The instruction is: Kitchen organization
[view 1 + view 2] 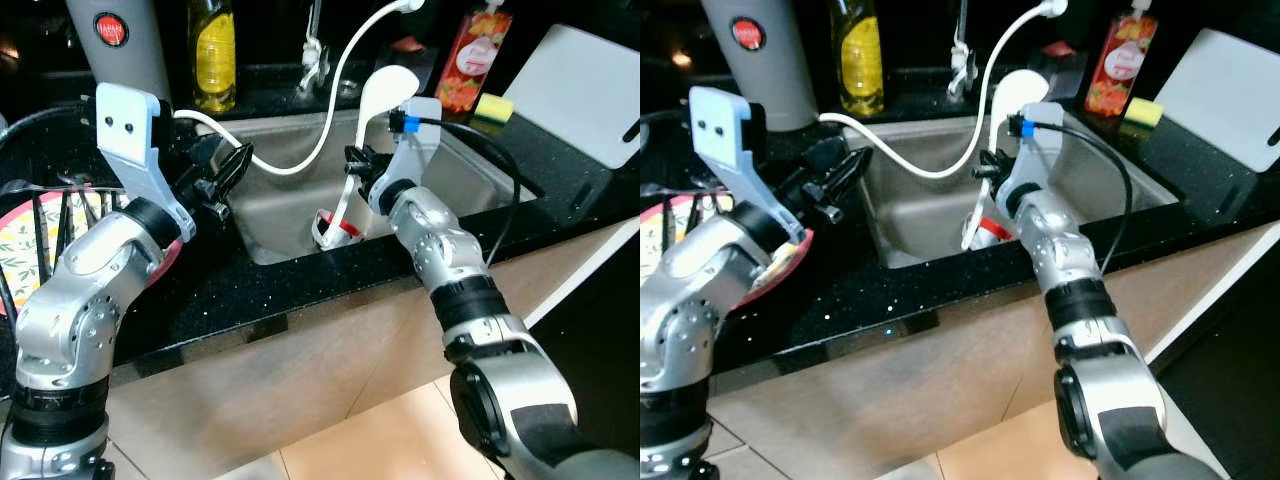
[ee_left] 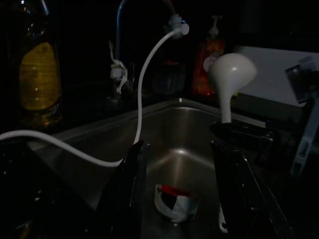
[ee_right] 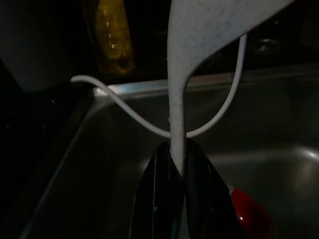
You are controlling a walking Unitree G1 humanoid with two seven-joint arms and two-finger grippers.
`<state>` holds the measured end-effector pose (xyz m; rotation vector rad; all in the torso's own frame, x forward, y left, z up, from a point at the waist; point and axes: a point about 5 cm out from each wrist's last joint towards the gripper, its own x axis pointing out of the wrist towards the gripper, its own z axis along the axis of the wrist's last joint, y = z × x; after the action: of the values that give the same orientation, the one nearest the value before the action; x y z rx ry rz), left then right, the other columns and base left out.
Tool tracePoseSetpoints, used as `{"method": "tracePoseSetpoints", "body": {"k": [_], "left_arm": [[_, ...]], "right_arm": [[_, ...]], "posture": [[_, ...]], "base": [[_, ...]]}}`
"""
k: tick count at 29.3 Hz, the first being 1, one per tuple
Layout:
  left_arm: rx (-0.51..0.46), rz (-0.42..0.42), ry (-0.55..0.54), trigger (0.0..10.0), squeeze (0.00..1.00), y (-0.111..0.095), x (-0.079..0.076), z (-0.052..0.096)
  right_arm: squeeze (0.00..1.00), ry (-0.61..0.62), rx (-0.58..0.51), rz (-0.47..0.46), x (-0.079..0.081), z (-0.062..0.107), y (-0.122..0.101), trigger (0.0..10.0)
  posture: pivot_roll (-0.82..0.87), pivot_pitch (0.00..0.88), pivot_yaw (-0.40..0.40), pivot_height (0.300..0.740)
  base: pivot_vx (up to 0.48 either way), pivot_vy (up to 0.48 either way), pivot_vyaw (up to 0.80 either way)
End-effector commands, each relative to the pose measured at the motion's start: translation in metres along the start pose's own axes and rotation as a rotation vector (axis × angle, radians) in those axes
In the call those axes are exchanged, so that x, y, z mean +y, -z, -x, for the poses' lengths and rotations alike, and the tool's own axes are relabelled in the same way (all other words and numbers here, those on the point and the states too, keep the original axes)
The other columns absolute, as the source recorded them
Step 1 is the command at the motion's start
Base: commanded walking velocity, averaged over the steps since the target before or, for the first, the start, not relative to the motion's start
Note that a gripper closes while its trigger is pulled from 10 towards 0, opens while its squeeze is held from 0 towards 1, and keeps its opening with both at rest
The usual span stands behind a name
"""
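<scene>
right hand (image 1: 356, 160): clamped on white spoon (image 1: 380, 95), upright over sink (image 1: 470, 185) | left hand (image 1: 235, 165): fingers apart, empty, at sink's left rim

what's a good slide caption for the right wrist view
Right gripper clamps the white spoon's handle upright over the steel sink, white hose looping behind.

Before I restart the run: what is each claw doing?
Left claw: open, empty, over the sink edge.
Right claw: closed on the white spoon.
</scene>
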<state>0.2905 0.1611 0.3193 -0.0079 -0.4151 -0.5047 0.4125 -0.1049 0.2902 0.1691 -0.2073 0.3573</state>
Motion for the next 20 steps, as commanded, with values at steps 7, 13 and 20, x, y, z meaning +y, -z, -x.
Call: {"method": "tracePoseSetpoints", "body": {"k": [7, 13, 20], "left_arm": [[0.012, -0.018, 0.023, 10.0, 0.00, -0.002, -0.003, -0.003], [0.015, -0.018, 0.033, 10.0, 0.00, -0.001, -0.005, -0.005], [0.018, -0.025, 0.041, 10.0, 0.00, -0.001, -0.006, -0.007]], "right_arm": [[0.00, -0.001, 0.119, 0.089, 0.005, -0.013, 0.007, 10.0], [0.00, -0.090, 0.236, 0.222, 0.014, -0.017, 0.010, 10.0], [0.00, -0.145, 0.396, 0.369, 0.019, -0.013, 0.031, 10.0]], "posture": [[-0.04, 0.187, -0.076, 0.740], [-0.05, 0.175, -0.071, 0.740], [-0.05, 0.164, -0.065, 0.740]], "base": [[0.000, 0.000, 0.00], [0.000, 0.000, 0.00], [0.000, 0.000, 0.00]]}}
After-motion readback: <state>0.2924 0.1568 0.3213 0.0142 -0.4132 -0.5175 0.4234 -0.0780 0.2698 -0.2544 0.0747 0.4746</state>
